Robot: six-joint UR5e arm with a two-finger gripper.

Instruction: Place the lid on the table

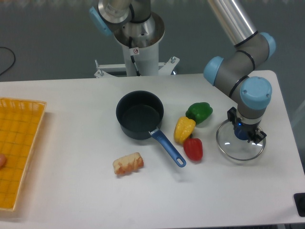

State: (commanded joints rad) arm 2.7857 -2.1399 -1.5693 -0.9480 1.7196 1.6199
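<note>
The lid [238,147], a clear glass disc with a thin silver rim, lies flat on or just above the white table [71,191] at the right, beside the peppers. Its blue knob is partly hidden under my gripper [247,135], which points straight down over the lid's centre. The fingertips show on either side of it, but I cannot tell whether they are closed on the knob. The dark saucepan [139,115] with a blue handle stands uncovered at the table's middle.
A green pepper [199,111], a yellow pepper [184,129] and a red pepper [193,149] lie between the saucepan and the lid. A bread-like piece [128,163] lies in front of the pan. A yellow mesh tray [19,148] sits at the left edge. The table's right edge is close to the lid.
</note>
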